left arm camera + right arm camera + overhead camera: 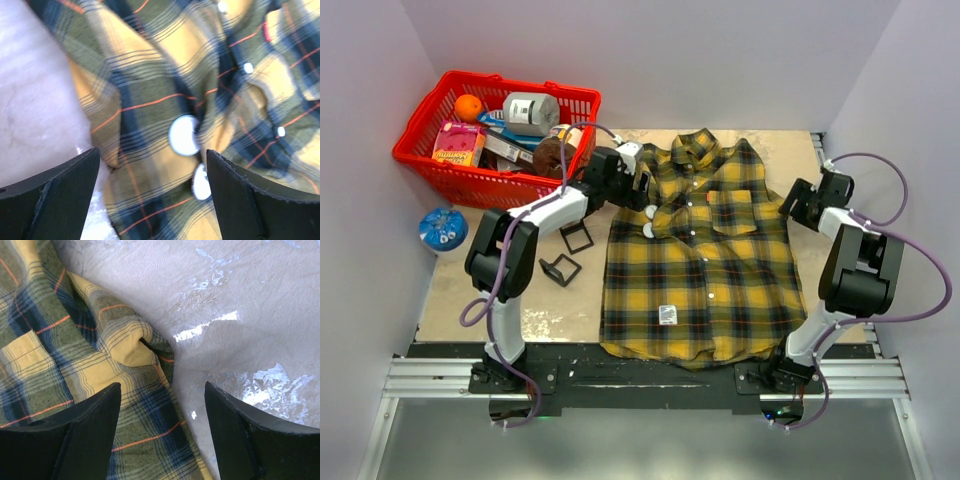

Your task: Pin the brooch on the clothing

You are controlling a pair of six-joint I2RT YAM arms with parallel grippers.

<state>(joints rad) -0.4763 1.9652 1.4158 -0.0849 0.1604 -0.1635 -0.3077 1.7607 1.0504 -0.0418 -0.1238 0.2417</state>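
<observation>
Left fingers (55, 200): stood wide apart with nothing between them, over the bunched cloth at the shirt's left shoulder; whether they touched the cloth could not be told.
Right fingers (260, 435): stood wide apart and empty too, one over plaid cloth and the other over bare counter, at the folded edge of the shirt's right sleeve.
Shirt (700, 270): yellow-and-dark plaid; it lay face up and buttoned on the counter (450, 290), from the middle toward the right edge, with the collar toward the far edge and the hem at the near edge.
Pocket (734, 212): sat on the chest, on the side nearer the right edge.
Label (668, 314): small and white, just above the hem.
White discs (184, 135): two of them lay on the shirt, just beside each other, near the left shoulder and below the left fingers.
Basket (425, 165): red, stood in the far left corner, filled with an orange (468, 107), a box (458, 147) and other packages.
Blue round thing (443, 229): lay by the left edge, just on the near side of the basket.
Black frames (576, 238): two small ones lay on bare counter between the left arm (545, 212) and the shirt's left side.
</observation>
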